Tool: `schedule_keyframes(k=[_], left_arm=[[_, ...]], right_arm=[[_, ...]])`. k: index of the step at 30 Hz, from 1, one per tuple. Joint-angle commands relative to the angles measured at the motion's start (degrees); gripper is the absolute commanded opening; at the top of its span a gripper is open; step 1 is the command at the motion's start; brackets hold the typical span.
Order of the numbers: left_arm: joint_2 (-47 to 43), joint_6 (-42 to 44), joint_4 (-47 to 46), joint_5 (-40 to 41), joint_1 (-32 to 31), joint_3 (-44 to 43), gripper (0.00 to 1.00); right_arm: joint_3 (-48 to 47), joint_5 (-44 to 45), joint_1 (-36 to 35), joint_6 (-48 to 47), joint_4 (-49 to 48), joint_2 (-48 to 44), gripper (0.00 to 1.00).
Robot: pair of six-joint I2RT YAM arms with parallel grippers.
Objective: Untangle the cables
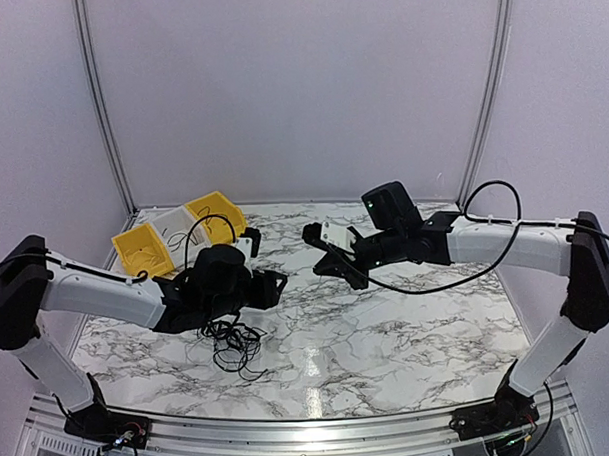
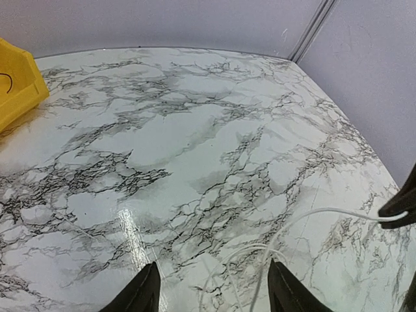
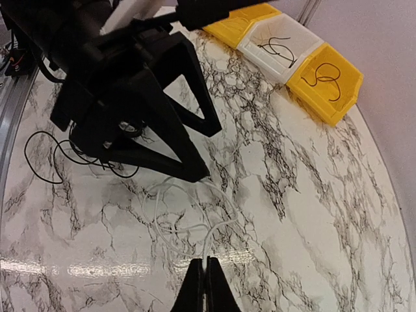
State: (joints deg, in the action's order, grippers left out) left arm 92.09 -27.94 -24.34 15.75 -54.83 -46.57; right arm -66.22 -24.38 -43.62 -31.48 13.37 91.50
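A tangle of thin black cables (image 1: 234, 340) lies on the marble table under my left arm and shows as loops (image 3: 57, 156) in the right wrist view. My right gripper (image 3: 207, 268) is shut on a thin white cable (image 3: 184, 214), whose loops hang in the air between both grippers. My left gripper (image 2: 214, 294) is open. The white cable (image 2: 260, 259) passes loosely between its fingers and runs off to the right gripper (image 2: 398, 207). From above, the left gripper (image 1: 276, 285) and the right gripper (image 1: 324, 265) nearly face each other.
A row of bins stands at the back left: a yellow bin (image 1: 143, 250), a white bin (image 1: 174, 229) and another yellow bin (image 1: 218, 213). Thin black cables lie in the white bin (image 3: 279, 47) and in the end yellow bin (image 3: 325, 81). Walls enclose the table.
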Motion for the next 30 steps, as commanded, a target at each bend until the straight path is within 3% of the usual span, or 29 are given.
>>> schedule_keyframes(k=[1, 12, 16, 24, 30], left_arm=[[3.9, -2.5, -3.4, 4.9, -0.2, -2.9, 0.56], [10.5, -5.6, -7.4, 7.3, 1.7, -4.4, 0.48], [5.1, -7.1, -7.4, 13.1, 2.0, 0.7, 0.51], [-8.6, 0.0, -1.7, 18.2, 1.5, 7.8, 0.55], [-12.5, 4.7, -3.3, 1.9, 0.8, 8.3, 0.58]], right_arm=[[0.1, -3.6, -0.2, 0.5, -2.0, -3.7, 0.0], [0.5, -10.1, -0.2, -0.1, -0.5, -5.7, 0.0], [0.6, -8.0, -0.1, 0.1, -1.3, -4.8, 0.0], [0.7, -3.5, 0.0, 0.9, -2.5, -3.4, 0.0], [0.8, -1.0, 0.0, 0.7, -3.0, -2.4, 0.0]])
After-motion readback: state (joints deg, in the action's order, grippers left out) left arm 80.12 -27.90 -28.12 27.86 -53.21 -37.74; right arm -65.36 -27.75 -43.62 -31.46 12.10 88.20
